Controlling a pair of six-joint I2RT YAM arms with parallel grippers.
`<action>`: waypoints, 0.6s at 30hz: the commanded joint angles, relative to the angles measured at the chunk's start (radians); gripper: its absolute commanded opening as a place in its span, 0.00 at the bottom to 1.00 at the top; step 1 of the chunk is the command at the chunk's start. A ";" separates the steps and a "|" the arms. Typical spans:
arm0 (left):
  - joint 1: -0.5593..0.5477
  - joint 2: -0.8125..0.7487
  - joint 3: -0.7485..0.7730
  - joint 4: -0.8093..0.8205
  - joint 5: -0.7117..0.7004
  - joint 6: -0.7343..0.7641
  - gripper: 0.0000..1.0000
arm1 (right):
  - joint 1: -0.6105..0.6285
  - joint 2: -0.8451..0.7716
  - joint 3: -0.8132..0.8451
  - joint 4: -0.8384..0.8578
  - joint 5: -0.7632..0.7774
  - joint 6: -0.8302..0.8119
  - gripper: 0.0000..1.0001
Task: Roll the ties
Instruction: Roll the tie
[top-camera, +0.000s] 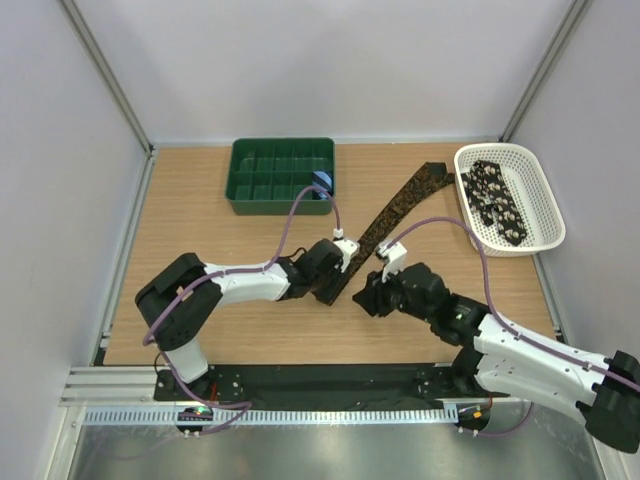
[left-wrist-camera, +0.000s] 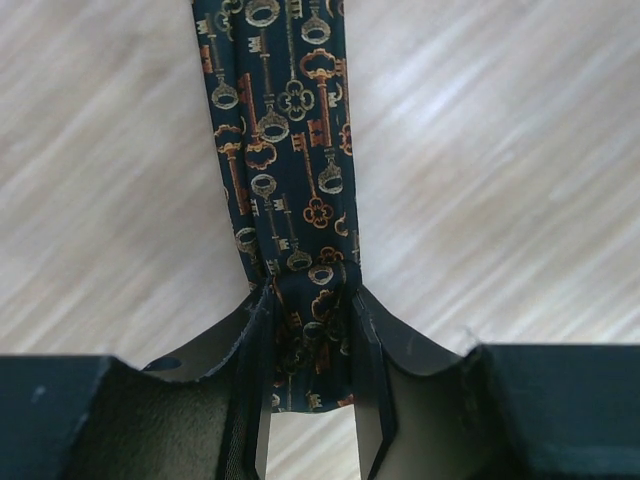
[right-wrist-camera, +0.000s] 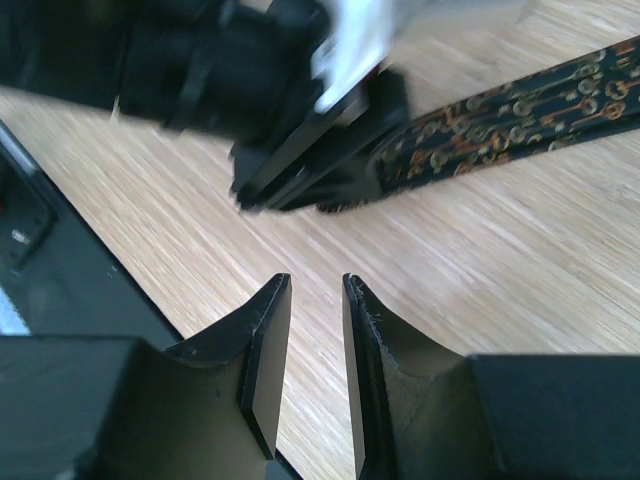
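Wooden table (top-camera: 220, 320) underneath. Gripping tie (left-wrist-camera: 290, 150) by near end in left claw (left-wrist-camera: 310, 300), stretching away up-right. Hovering right claw (right-wrist-camera: 315, 285) alongside, narrow, empty.

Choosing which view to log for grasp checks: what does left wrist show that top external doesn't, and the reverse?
Left wrist only: the key print on the tie, and its fabric bunched and clamped in the left gripper.
Top external only: the tie's full diagonal run, the right gripper near its near end, the tray with a blue roll, and the basket with a second tie.
Both: the tie, the left gripper on it, the wooden table.
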 joint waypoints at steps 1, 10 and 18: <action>0.032 0.056 0.012 -0.143 -0.026 -0.009 0.35 | 0.158 0.022 0.057 -0.050 0.281 -0.080 0.34; 0.044 0.093 0.058 -0.182 0.032 0.019 0.34 | 0.652 0.323 0.178 -0.060 0.654 -0.230 0.34; 0.045 0.093 0.064 -0.206 0.038 0.034 0.34 | 0.792 0.907 0.589 -0.350 0.919 -0.342 0.35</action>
